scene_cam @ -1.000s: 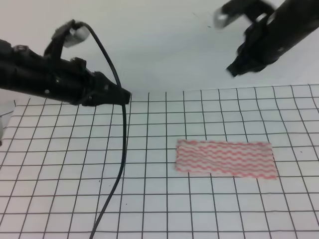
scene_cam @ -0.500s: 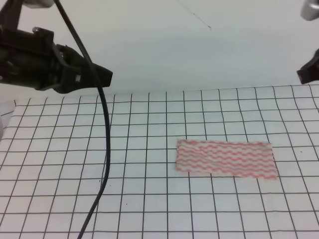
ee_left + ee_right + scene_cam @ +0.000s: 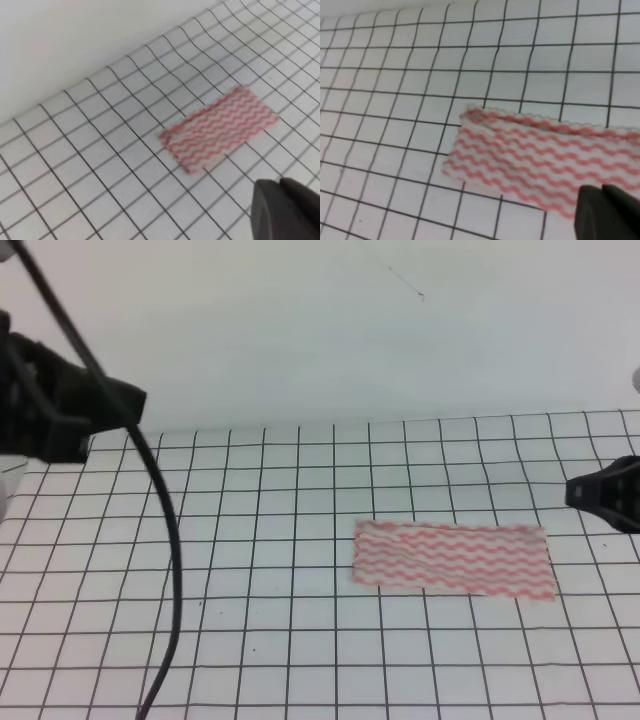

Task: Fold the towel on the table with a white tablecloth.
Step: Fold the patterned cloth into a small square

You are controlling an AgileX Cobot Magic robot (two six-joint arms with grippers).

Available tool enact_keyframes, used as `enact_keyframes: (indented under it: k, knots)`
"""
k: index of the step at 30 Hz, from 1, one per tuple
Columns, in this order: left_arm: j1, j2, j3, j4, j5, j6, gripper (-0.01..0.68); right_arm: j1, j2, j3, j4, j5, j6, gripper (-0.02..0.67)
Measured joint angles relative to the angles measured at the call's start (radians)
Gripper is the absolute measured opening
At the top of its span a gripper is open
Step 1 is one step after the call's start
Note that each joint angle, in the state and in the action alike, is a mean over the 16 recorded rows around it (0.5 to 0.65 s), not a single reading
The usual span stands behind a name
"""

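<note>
Exterior high: towel [image 3: 452,559] flat on gridded white tablecloth [image 3: 300,640]; jaws' state unclear.

pink-striped towel [image 3: 452,559] lies flat, folded narrow, on gridded white tablecloth [image 3: 250,540].

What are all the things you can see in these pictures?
towel: one, pink-red and white wavy stripes, lying flat as a long rectangle right of the middle of the table, nothing touching it.
white tablecloth: one, white with thin black grid lines, covering the whole table.
wall: one, plain white, behind the table.
cable: one, black, hanging down from the left arm across the left side of the high view.
left arm: one, black, raised at the left edge, away from the towel.
right end effector: one, black, at the right edge, just above and right of the towel, not touching it; whether it is open is unclear.
</note>
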Motion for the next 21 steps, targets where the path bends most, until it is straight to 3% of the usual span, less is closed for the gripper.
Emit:
enact_keyframes:
  k: [10,21]
  knots:
    - [-0.009,-0.182,0.324,-0.011,-0.301,0.020,-0.001,0.000,-0.001,0.077,0.256,-0.029,-0.217,-0.001]
    - [-0.039,-0.174,0.504,-0.190,-0.432,0.141,-0.001,0.000,0.065,0.078,0.298,-0.031,-0.192,0.016]
